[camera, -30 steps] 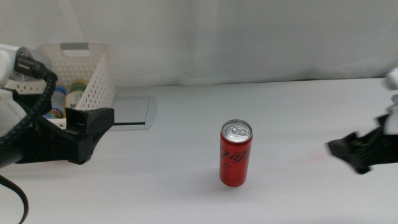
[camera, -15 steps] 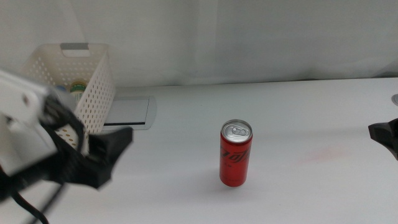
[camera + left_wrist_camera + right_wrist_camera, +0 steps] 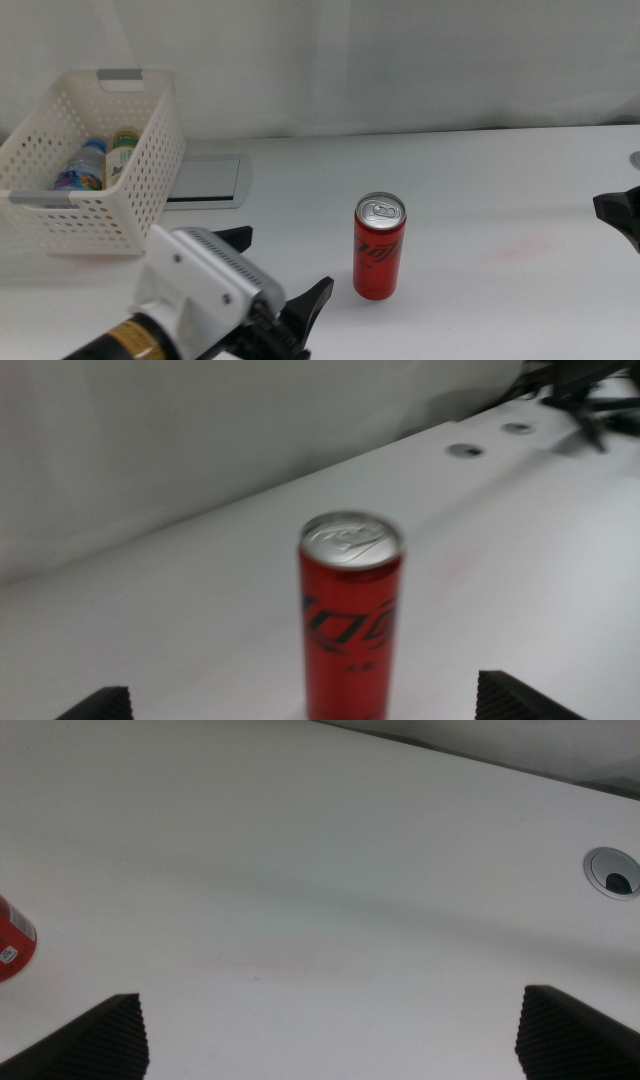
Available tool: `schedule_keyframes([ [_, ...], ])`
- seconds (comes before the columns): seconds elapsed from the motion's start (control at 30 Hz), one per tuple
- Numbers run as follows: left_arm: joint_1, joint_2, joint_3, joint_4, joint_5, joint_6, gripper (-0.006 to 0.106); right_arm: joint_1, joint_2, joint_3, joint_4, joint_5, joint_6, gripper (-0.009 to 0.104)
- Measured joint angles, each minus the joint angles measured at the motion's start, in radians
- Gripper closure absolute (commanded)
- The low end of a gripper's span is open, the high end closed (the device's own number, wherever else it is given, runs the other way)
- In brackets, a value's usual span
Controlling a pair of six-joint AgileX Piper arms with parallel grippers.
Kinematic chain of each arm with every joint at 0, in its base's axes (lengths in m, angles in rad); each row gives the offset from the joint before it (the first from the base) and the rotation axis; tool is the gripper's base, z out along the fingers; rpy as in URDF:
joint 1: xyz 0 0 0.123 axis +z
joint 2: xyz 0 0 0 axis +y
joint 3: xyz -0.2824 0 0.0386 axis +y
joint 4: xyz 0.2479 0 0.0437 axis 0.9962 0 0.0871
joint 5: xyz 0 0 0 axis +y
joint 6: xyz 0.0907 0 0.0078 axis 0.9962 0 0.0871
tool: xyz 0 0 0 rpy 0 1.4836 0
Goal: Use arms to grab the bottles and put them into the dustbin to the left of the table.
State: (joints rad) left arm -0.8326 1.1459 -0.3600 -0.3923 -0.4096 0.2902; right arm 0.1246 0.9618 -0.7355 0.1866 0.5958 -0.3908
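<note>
A red soda can [image 3: 380, 246] stands upright near the middle of the white table [image 3: 480, 180]. My left gripper [image 3: 278, 270] is low at the front left, open, with its jaws pointing at the can from a short way off. In the left wrist view the can [image 3: 349, 622] stands centred ahead of the wide-apart jaws, apart from them. The white dustbin [image 3: 140, 190] at the far left holds a blue-capped bottle [image 3: 78, 168] and a green-labelled bottle [image 3: 122, 153]. My right gripper [image 3: 620, 215] waits at the right edge, open and holding nothing.
A grey inset panel [image 3: 208, 181] lies beside the dustbin. A round cable hole [image 3: 612, 872] sits in the tabletop near the right arm. A white curtain closes off the back of the table.
The left arm has swung from beside the dustbin down to the table's front, turning to face the can. The right gripper drew back to the right edge, then held still.
</note>
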Motion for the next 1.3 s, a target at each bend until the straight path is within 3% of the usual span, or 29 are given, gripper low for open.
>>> schedule_keyframes([
  [0.33,-0.004,0.394,0.0,0.004,-0.345,-0.18,0.012,0.0,0.0,0.0,0.0,-0.046,0.019,-0.008],
  [0.47,-0.004,0.536,-0.012,0.113,-0.484,-0.29,0.012,0.0,0.0,0.0,0.0,-0.05,0.024,-0.008],
  [1.3,-0.004,0.849,-0.401,0.129,-0.42,-0.274,0.012,0.0,0.0,0.0,0.002,-0.056,0.028,-0.008],
])
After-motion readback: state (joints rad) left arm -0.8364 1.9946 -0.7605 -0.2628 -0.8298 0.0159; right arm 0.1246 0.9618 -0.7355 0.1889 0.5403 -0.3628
